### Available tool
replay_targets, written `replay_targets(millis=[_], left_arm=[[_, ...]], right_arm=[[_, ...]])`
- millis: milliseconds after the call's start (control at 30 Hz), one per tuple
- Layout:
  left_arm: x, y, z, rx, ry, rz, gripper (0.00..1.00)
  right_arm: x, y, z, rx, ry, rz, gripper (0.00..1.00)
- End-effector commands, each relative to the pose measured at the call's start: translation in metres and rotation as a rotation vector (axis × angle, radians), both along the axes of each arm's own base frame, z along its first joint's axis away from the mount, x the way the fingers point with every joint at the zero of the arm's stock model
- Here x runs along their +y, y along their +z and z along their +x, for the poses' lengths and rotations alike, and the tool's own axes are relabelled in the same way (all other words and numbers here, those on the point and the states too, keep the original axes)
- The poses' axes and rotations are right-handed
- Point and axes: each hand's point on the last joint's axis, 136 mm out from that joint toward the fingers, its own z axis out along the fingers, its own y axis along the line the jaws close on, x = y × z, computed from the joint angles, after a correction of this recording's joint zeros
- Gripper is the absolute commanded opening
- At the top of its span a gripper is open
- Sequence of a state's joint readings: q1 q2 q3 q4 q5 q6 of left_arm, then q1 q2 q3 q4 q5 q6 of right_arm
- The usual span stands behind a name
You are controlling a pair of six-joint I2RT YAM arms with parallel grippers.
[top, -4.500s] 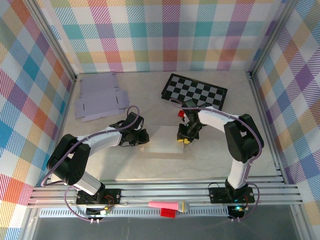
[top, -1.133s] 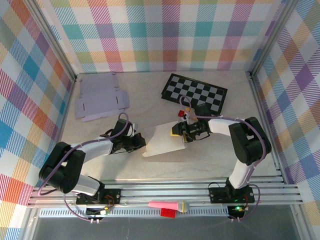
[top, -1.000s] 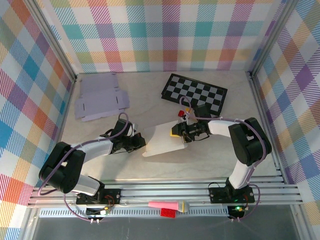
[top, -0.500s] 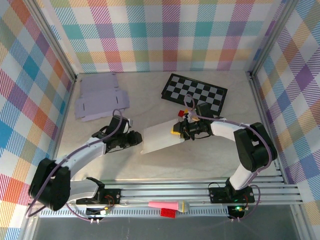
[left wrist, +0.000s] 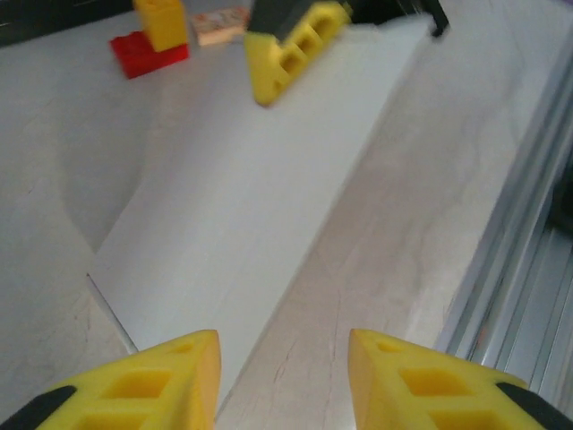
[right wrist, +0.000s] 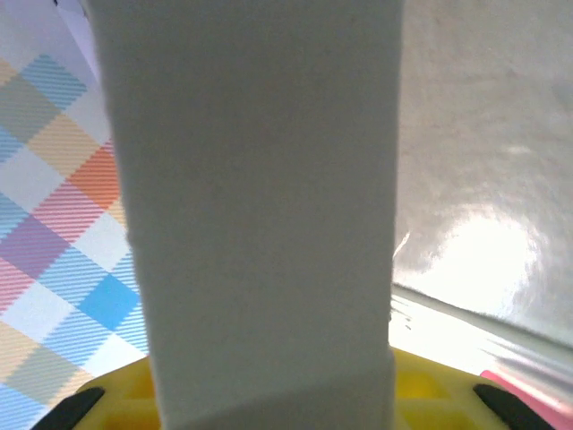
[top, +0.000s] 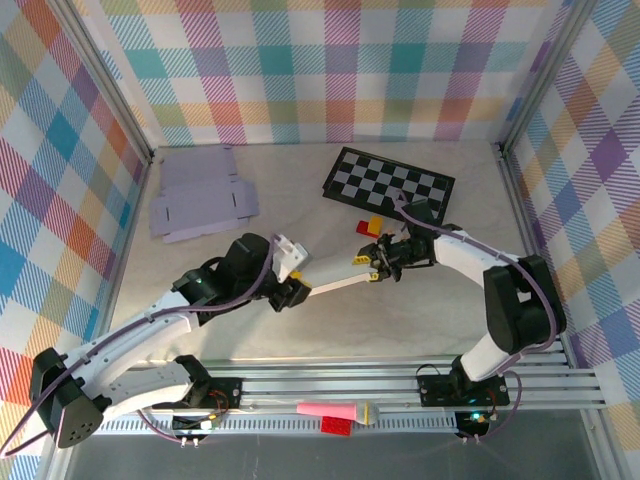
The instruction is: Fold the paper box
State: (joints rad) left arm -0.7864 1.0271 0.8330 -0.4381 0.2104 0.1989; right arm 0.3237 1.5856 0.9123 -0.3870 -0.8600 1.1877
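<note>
Paper box (top: 335, 281) runs lengthwise from right gripper (top: 372, 263), clamped on 1 end, to left gripper (left wrist: 282, 385), spread empty just off the other.

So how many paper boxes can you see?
2. One white box is in the middle, pinched by the right gripper. One unfolded box lies flat at the far left; more sheets may be stacked under it.

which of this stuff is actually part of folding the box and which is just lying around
In the job:
- paper box
- right gripper, shut on the box's far end
- left gripper, open at its near end

Lying about:
- checkerboard
- flat lilac sheets
- red and yellow bricks
</note>
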Motion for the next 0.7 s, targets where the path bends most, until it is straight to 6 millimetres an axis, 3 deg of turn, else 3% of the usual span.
replay_targets(millis=[0, 233, 667], left_arm=[[0.005, -0.008, -0.002, -0.122, -0.135, 0.168, 0.51], [-0.002, -0.02, 0.013, -0.251, -0.2, 0.275, 0.54], [-0.022, -0.042, 0.013, -0.224, -0.336, 0.322, 0.59]], right_arm=[[-0.012, -0.014, -0.024, 0.275, -0.081, -0.047, 0.26], [-0.015, -0.009, -0.029, 0.428, -0.063, -0.036, 0.25], [-0.021, -0.023, -0.036, 0.555, -0.13, -0.029, 0.25]])
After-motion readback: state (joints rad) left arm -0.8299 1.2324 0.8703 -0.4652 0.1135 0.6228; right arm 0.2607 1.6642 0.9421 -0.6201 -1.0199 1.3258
